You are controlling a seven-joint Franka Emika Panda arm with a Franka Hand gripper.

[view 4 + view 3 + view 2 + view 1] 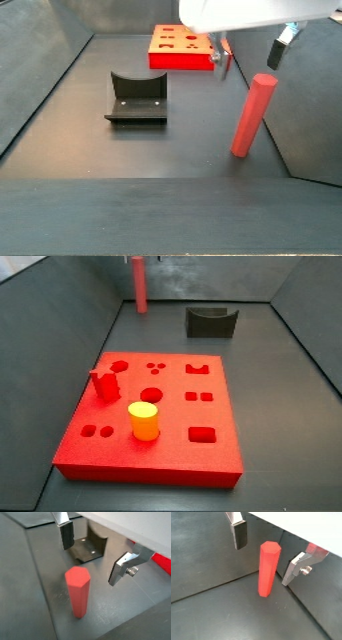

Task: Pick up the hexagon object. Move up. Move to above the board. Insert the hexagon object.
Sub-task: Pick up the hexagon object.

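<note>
Red rod: the hexagon object [267, 569] stands upright on the dark floor [147, 150], near the wall, well apart from the board [154, 414].
Hand: the hand [93, 557] hangs above the rod, fingers [238, 534] spread wide, nothing held.
Fixture: the fixture [136, 98] sits between rod and board.

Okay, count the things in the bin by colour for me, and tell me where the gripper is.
Red: 3, the hexagon object, the board, a short red peg
Yellow-orange: 1, a cylinder
Dark: 1, the fixture
Total: 5
The gripper is open, its fingers either side of the upright hexagon object.
</note>
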